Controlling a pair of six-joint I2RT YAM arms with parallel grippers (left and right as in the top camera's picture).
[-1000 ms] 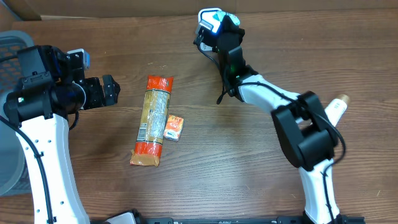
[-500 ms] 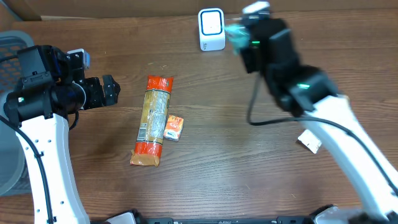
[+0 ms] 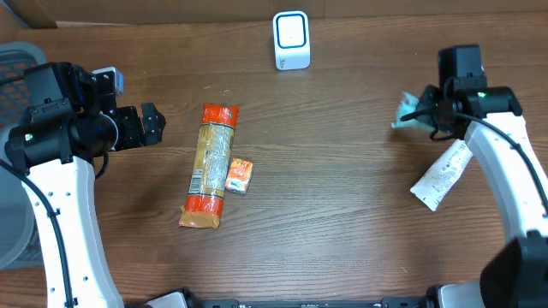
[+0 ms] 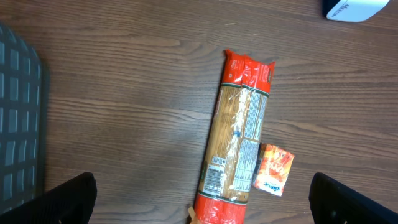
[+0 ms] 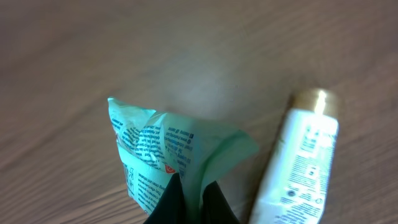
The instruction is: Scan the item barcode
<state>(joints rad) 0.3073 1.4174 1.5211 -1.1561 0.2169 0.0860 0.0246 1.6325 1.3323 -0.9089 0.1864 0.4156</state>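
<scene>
My right gripper (image 3: 425,112) is shut on a light green printed packet (image 3: 408,110), held above the table's right side, well away from the white barcode scanner (image 3: 292,39) at the back middle. In the right wrist view the packet (image 5: 163,146) is pinched between my dark fingers (image 5: 171,202). A long orange-ended pasta pack (image 3: 211,165) and a small orange box (image 3: 239,174) lie left of centre. My left gripper (image 3: 145,126) hangs open beside the pasta pack (image 4: 239,134), with nothing between its fingers.
A white tube with a gold cap (image 3: 440,175) lies on the table under my right arm, and it also shows in the right wrist view (image 5: 301,165). A grey mesh basket (image 3: 17,60) stands at the far left edge.
My right arm has swung from the scanner at the back over to the table's right side, carrying the green packet. The left arm has not moved.
</scene>
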